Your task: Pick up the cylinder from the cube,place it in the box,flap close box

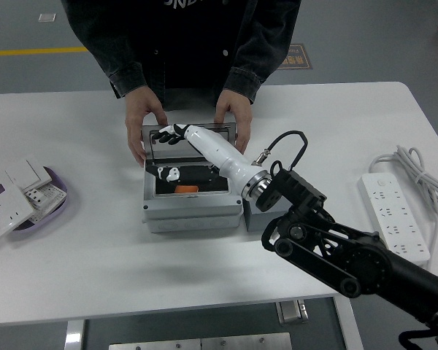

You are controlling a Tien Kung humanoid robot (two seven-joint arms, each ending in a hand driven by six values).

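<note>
Lighting even and bright, from overhead — soft, short shadows beneath the box on the table. Focus sharp throughout; no glare, slight edge distortion.

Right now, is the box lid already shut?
No, the lid stands upright at the back of the box, held by the person's hands, with the right hand reaching its top edge.
</note>
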